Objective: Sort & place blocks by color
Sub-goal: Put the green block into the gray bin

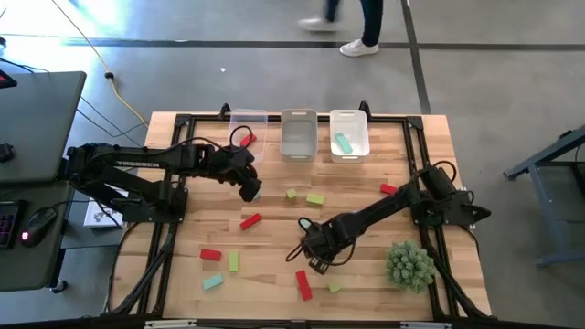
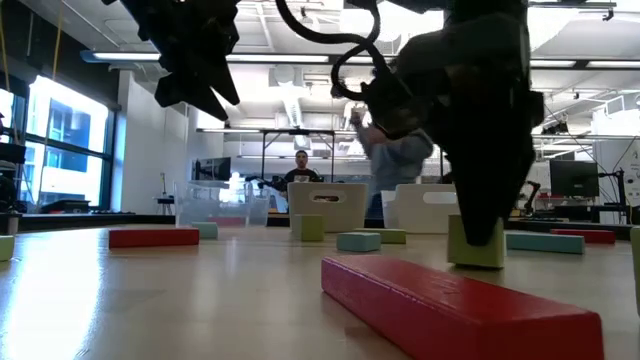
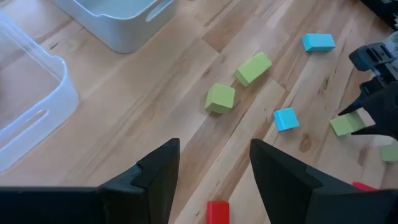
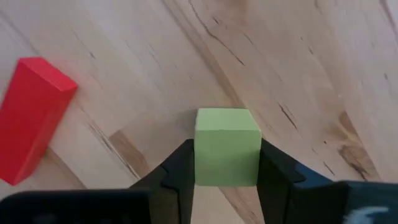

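Observation:
My right gripper [image 1: 317,262] stands near the table's front middle, pointing down, shut on a yellow-green cube [image 4: 227,146]. A red bar [image 4: 31,118] lies flat close beside it. My left gripper [image 1: 249,190] hangs open above the table's middle left with nothing between its fingers [image 3: 214,180]. Two yellow-green blocks [image 1: 292,194] [image 1: 315,198] and a teal cube [image 3: 286,118] lie flat ahead of it. More red, yellow-green and teal blocks lie scattered over the front half. One red block [image 1: 247,139] sits in the left bin and one teal block [image 1: 343,143] in the right bin. My right gripper pinches the yellow-green cube by two opposite side faces [image 4: 200,155] between its two fingers. The fingers come from above, pointing down. In the low view the cube [image 2: 475,245] sits upright with its underside at the tabletop.
Three bins [image 1: 249,121] [image 1: 299,151] [image 1: 349,153] stand in a row at the far edge. A spiky green fake plant [image 1: 409,265] stands at the front right. A red block [image 1: 388,189] lies beside my right arm. People show in the room beyond the table.

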Motion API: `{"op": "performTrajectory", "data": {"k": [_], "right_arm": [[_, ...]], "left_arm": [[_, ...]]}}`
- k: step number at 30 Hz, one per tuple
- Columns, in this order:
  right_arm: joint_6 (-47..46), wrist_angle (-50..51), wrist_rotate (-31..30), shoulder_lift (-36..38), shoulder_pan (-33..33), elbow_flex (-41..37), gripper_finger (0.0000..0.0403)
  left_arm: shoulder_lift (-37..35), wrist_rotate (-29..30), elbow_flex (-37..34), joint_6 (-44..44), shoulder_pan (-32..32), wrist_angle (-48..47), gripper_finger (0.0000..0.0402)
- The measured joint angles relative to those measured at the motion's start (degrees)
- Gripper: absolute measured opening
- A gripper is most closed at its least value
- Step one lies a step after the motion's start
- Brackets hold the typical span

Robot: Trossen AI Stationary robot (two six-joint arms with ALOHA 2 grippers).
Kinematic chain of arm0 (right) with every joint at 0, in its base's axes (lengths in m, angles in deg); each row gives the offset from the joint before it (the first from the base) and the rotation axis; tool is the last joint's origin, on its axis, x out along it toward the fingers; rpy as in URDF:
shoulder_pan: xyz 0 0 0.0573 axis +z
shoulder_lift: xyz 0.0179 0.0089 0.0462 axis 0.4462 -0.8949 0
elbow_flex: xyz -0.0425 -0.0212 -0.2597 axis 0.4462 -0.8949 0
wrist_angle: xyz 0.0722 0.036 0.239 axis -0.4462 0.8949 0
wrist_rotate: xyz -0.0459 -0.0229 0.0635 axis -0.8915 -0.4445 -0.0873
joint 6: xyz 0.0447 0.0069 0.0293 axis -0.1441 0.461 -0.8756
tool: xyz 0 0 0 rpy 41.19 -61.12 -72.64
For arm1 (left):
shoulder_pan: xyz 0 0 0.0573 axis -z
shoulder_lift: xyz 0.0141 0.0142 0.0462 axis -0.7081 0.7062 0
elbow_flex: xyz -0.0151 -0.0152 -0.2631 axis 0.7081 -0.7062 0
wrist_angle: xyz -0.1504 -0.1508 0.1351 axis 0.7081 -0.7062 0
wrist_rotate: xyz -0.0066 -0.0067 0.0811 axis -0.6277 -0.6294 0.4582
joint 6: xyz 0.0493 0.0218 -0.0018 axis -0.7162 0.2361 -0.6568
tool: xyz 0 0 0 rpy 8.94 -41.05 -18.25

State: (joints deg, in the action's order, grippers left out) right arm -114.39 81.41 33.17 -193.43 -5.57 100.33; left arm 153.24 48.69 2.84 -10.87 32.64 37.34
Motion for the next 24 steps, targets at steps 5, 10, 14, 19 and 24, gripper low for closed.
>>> {"op": "performTrajectory", "data": {"k": [5,10,14,19,24], "right_arm": [[1.1,-0.6,-0.1,2.4,-2.8,0.0,0.0105],[2.8,-3.0,-0.1,5.2,-6.9,0.0,0.0105],[4.9,-6.2,-0.2,7.5,-10.9,0.0,0.0105],[7.7,-11.2,-0.4,10.0,-16.1,0.0,0.0105],[11.3,-15.9,-1.1,11.3,-21.1,0.0,0.0105]], "left_arm": [[0.0,0.6,0.0,-1.1,-1.8,-0.9,0.0186],[0.0,0.6,0.0,-3.7,-4.5,-1.0,0.0186],[0.0,0.6,0.0,-7.2,-7.0,-1.0,0.0186],[0.0,0.6,0.0,-10.6,-10.1,-0.9,0.0186],[0.0,0.6,0.0,-13.4,-12.7,-0.8,0.0186]]}}
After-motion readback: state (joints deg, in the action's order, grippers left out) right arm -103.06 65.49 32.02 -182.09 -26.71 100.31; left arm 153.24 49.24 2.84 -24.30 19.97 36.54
